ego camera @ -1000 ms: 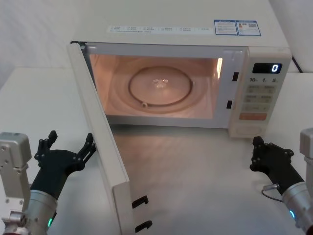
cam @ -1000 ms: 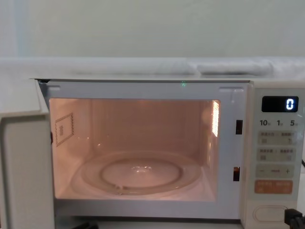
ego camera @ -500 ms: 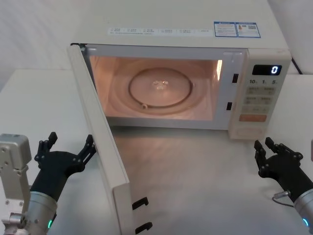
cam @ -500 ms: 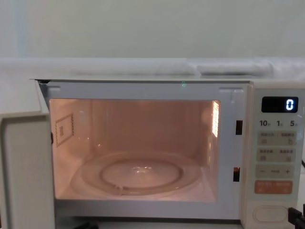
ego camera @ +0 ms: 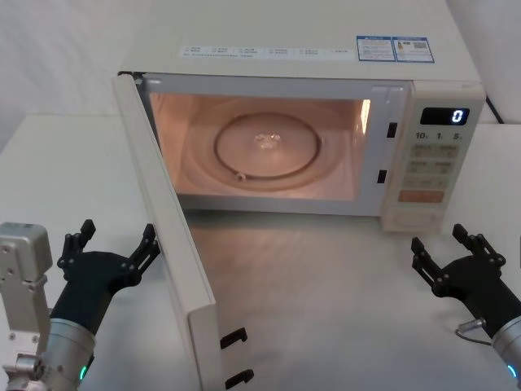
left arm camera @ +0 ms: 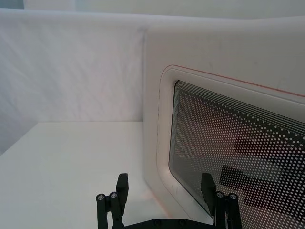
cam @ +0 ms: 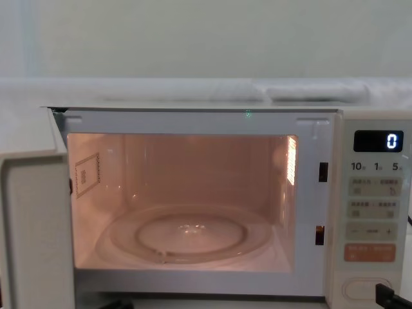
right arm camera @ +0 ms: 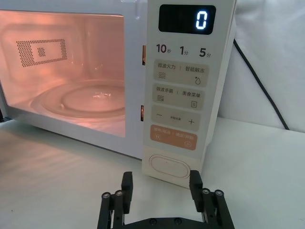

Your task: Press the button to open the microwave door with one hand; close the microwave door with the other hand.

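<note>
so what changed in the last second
The right pincer drew back from the button toward the robot and spread open; it holds nothing. The left pincer stayed open beside the door's outer face. The door stayed wide open, cavity lit, display at 0.

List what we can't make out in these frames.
- Microwave door window: head view shows the door edge-on, so its outer face is hidden.
- Left gripper contact with the door: cannot tell.
- Button: chest view, right gripper covers its lower corner.
- Beige key labels: too small in head view.
</note>
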Motion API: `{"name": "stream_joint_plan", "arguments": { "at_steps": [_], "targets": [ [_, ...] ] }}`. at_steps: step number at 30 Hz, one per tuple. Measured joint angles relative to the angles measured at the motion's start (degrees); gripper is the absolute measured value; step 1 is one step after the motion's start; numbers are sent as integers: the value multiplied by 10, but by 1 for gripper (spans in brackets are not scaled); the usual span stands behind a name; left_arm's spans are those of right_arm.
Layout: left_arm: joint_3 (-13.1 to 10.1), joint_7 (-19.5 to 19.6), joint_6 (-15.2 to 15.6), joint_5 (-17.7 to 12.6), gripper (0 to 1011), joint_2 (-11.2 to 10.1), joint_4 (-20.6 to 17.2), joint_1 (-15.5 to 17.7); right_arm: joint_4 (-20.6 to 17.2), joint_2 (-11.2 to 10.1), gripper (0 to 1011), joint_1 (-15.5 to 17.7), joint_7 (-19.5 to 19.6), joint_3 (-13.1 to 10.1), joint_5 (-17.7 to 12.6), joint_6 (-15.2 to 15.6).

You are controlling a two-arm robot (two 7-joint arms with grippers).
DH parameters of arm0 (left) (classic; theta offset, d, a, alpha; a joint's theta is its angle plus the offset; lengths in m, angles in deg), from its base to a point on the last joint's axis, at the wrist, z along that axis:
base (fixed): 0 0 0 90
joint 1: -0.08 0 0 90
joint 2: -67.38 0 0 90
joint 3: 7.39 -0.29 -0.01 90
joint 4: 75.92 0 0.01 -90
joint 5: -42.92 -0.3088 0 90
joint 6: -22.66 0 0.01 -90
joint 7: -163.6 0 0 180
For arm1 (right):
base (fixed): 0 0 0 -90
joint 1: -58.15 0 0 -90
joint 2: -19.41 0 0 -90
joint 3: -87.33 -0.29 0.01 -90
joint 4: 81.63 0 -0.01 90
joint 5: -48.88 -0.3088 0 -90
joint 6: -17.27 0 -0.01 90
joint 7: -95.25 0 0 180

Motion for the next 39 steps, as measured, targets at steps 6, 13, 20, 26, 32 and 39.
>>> {"name": "stream_joint_plan", "arguments": {
  "at_steps": [6, 13, 20, 26, 32, 39],
  "targets": [
    [0, 0, 0, 0, 1001, 0, 0, 0, 0, 1, 910, 0, 1, 0, 0, 0],
    [0, 0, 0, 0, 1001, 0, 0, 0, 1, 1, 1002, -1, 2, 0, 1, 1],
    [0, 0, 0, 0, 1001, 0, 0, 0, 1, 1, 1002, -1, 2, 0, 1, 1],
    [0, 0, 0, 0, 1001, 0, 0, 0, 1, 2, 1002, -1, 2, 0, 1, 1],
    [0, 0, 0, 0, 1001, 0, 0, 0, 1, 2, 1002, -1, 2, 0, 1, 1],
    [0, 0, 0, 0, 1001, 0, 0, 0, 1, 2, 1002, -1, 2, 0, 1, 1]
  ]
}}
